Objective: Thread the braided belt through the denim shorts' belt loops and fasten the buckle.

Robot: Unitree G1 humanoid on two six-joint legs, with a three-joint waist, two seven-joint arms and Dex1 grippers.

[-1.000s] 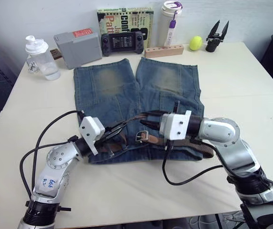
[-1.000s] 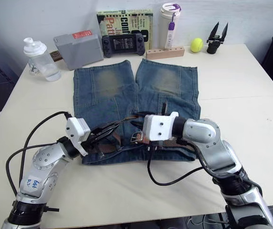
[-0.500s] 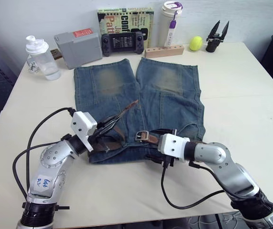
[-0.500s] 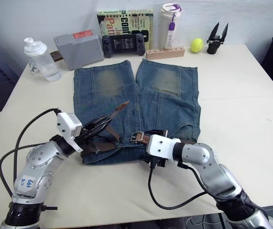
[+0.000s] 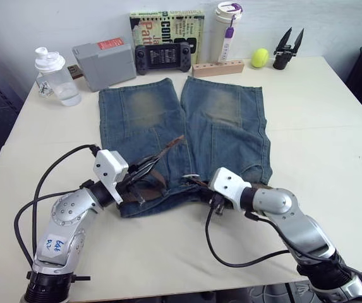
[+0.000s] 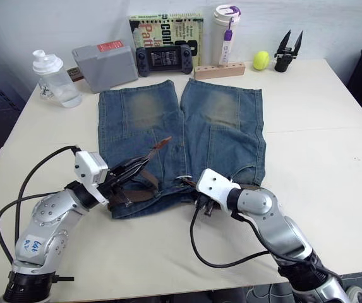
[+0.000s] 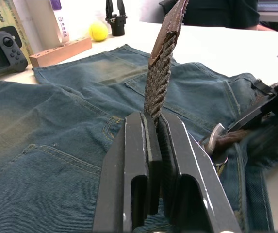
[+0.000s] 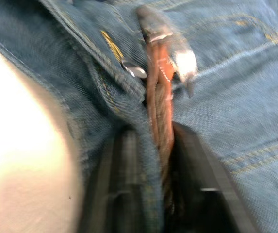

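The denim shorts (image 5: 218,107) lie flat on the table, waistband toward me. The braided belt (image 5: 162,154) runs along the waistband. My left gripper (image 5: 144,172) is shut on the woven part (image 7: 157,82), and the leather tip (image 7: 172,19) sticks up beyond its fingers over the left leg. The silver buckle (image 5: 190,178) lies at the middle of the waistband. My right gripper (image 5: 201,188) reaches in from the near edge, its fingers (image 8: 197,184) closed around the strap and a fold of denim just behind the buckle (image 8: 172,43). I cannot make out the belt loops.
Along the far table edge stand a shaker bottle (image 5: 53,74), grey box (image 5: 105,63), game console (image 5: 163,57), book (image 5: 168,22), white tumbler (image 5: 226,28), wooden block (image 5: 217,67), yellow ball (image 5: 259,57) and a black spare gripper (image 5: 287,47). Bare table (image 5: 319,126) lies to the right.
My right gripper dropped from above the shorts to the near waistband edge, then closed in behind the buckle. My left gripper drew back left, and the belt tip now angles up.
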